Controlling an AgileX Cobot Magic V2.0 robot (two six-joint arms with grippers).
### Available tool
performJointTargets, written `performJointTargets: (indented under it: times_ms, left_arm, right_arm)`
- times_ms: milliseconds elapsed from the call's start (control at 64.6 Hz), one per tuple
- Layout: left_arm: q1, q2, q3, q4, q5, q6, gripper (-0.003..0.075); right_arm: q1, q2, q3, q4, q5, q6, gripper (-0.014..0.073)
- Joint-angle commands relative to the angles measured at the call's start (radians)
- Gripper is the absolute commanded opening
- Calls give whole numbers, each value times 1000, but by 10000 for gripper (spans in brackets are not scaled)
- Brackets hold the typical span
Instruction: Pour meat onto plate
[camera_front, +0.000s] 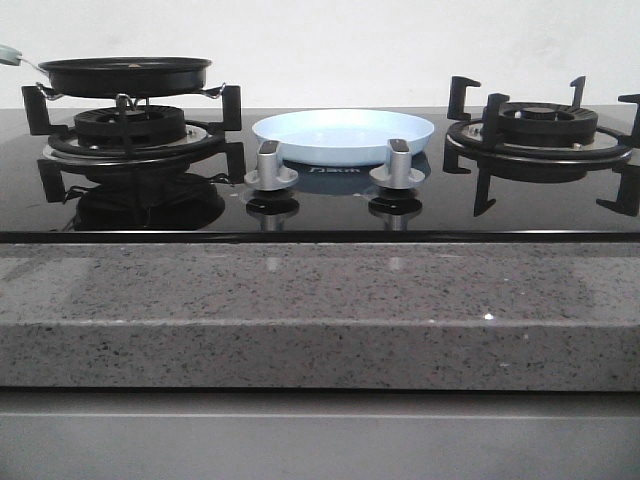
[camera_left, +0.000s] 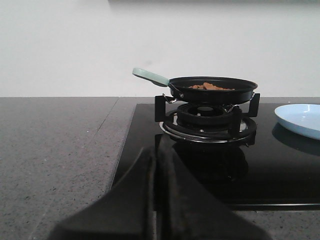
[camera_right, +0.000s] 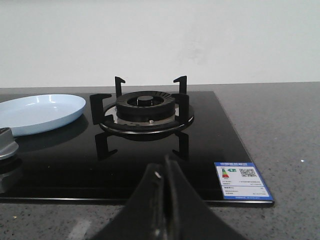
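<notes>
This is a kitchen, and the cooking surface shows it. A black glass gas hob (camera_front: 320, 205) is set into a speckled grey stone countertop (camera_front: 300, 310) against a plain white wall (camera_front: 330, 40). It has two burners with black pan supports, the left burner (camera_front: 130, 130) and the right burner (camera_front: 540, 125), and two silver control knobs (camera_front: 270, 165) between them near the front edge. A black frying pan (camera_left: 212, 89) with a pale green handle sits on the left burner, well beyond the left gripper's fingers (camera_left: 150, 200), and a light-blue plate (camera_front: 343, 135) rests on the glass between the burners. An energy-rating sticker (camera_right: 242, 180) sits on the hob's corner, just beside the right gripper's fingers (camera_right: 162, 200).
</notes>
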Motion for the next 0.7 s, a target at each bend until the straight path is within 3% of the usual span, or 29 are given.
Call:
performJointTargets:
  times_ms: [0,681]
  left_arm:
    - [-8,-16,7,0,-84,-7,-20]
    - [-8,-16,7,0,-84,-7,-20]
  right_arm:
    - [-2,-17,-5,-12,-89,-4,-115]
    - [-2,-17,-5,-12,-101,-4,-115]
